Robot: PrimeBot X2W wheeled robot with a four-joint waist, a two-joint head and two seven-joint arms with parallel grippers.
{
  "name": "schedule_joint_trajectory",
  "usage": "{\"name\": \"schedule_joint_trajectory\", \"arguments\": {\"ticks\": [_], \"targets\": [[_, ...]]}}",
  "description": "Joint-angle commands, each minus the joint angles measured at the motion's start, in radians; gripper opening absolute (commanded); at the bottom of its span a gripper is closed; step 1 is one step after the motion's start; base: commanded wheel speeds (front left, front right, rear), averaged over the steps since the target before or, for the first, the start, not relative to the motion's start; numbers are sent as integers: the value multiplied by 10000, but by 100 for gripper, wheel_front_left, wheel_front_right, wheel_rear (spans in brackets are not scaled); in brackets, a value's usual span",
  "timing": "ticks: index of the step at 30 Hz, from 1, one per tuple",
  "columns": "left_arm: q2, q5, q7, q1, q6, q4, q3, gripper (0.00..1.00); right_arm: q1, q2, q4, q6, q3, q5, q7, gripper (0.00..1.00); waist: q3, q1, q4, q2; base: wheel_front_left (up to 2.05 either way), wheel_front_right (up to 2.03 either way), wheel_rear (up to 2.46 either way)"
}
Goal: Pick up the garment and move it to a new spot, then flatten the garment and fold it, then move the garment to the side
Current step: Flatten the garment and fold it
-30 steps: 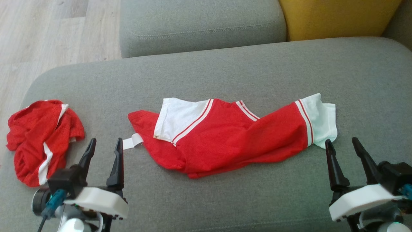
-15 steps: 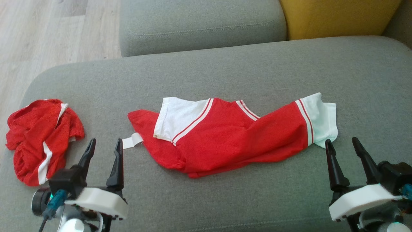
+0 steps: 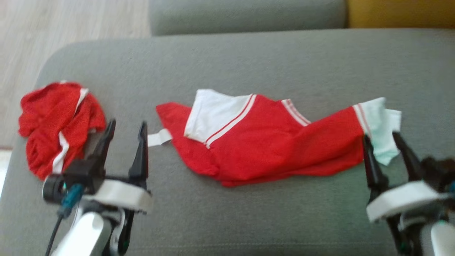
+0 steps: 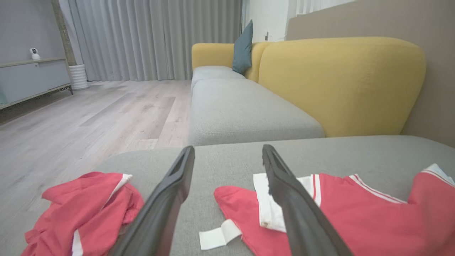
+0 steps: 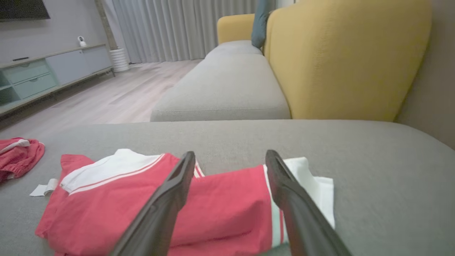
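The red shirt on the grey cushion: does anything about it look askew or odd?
Yes. The red shirt lies twisted, not flat: one white sleeve is folded over its body, and a white strip lies at its left end. Another red garment sits bunched at the left of the cushion.

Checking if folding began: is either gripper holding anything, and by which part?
Nothing is held. The left gripper and right gripper have open jaws; the red-and-white mesh shirt lies loose on the grey sofa cushion.

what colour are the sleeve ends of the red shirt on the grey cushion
White sleeve ends with thin red stripes; clearest in the right wrist view.
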Motion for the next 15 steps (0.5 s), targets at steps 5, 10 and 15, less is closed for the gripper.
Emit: {"name": "schedule_joint_trajectory", "arguments": {"ticks": [5, 10, 15], "targets": [[-363, 340, -246, -1407, -144, -326, 190, 100, -1989, -1154, 502, 42, 692, 690, 349, 100, 1248, -1, 1306, 0, 0, 0, 0], [-872, 575, -331, -1886, -304, -260, 102, 100, -3576, -2120, 1553, 42, 1423, 1378, 930, 100, 1849, -1, 2099, 0, 0, 0, 0], [-1288, 821, -348, -2168, -517, -312, 134, 100, -4857, -2839, 2620, 42, 2378, 1940, 1455, 100, 2131, -1, 2633, 0, 0, 0, 0]]}}
